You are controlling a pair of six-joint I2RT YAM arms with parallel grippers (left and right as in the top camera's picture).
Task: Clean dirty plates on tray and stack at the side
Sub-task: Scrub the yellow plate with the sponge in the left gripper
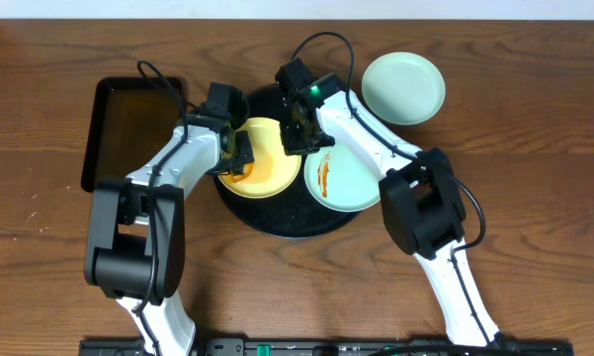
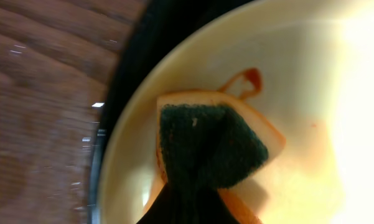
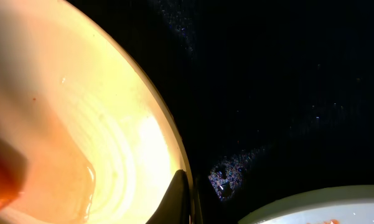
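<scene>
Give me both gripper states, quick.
Left gripper: closed on the sponge.
Right gripper: apparently closed on the rim of the yellow plate.

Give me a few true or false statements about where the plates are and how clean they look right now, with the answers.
1. The yellow plate sits on the round black tray. True.
2. The green plate on that tray is wiped clean. False: an orange streak of sauce runs across it.
3. The left tool holds a sponge against the yellow plate. True.
4. All three plates are on the round black tray. False: only two are; the second green plate lies off the tray on the table.
5. The second green plate shows sauce. False: it looks clean from overhead.
</scene>
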